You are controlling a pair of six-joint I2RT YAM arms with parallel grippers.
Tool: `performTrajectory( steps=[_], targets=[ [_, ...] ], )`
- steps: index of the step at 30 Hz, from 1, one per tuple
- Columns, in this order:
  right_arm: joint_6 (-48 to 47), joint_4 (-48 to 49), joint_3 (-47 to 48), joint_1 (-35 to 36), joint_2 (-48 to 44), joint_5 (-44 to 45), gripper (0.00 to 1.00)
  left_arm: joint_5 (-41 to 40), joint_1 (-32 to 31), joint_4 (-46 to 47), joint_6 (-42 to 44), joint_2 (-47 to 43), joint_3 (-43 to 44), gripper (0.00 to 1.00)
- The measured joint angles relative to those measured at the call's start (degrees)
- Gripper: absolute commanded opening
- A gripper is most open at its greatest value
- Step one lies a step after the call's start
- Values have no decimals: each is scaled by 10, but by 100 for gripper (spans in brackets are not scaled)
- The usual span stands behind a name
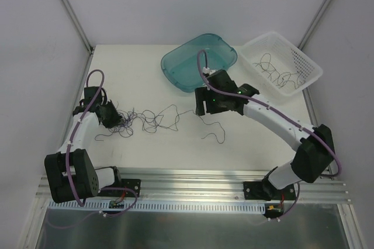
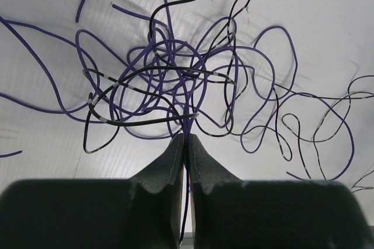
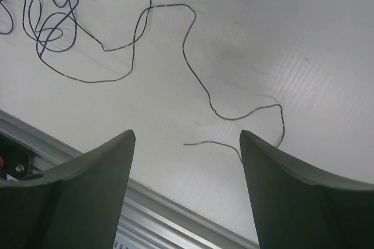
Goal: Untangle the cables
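Cables lay on the desk as a loose knot, well left of the teal tub and nearer the arm bases than it. A few more sat in the white basket just right of the tub. One long tail ran out of the knot toward the tub's near side and ended free.

L claw, far left of the tub at the knot's edge, was clamped tight on a purple strand running down btwn its fingers. R claw, just on the near side of the tub, was wide open w/ nothing in it, hanging over the tail's free end.

Handling, as a judgement:
- **Weight:** very light, thin, springy wire that holds its curls. A pull w/o an anchor would prob. drag the whole knot along.
- **Grip:** smooth jacket and thin section, so likely to slip thru the pads unless pinched square and fully.
- **Strength:** prob. not fragile, but hard yanks would prob. cinch the loops tighter.
- **Where to hold:** best looked like a free end or a lone run clear of crossings, e.g. the tail on the tub's near side, w/ L claw's pinch as anchor. Grabbing the dense middle would prob. take several strands at once.
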Motion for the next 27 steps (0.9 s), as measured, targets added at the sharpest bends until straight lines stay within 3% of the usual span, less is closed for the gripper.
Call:
performTrajectory(
  steps=[4,9,18,27],
  targets=[
    [40,40,41,42,76,54,77,0,0,-1,0,0,0,4],
    [23,94,92,71,146,27,77,2,-12,-1,0,0,0,4],
    [-229,108,162,85,262,-79,79,3,-18,-1,0,0,0,4],
    [-458,40,272,96,341,-88,79,3,-30,-2,1,1,0,4]
  ],
)
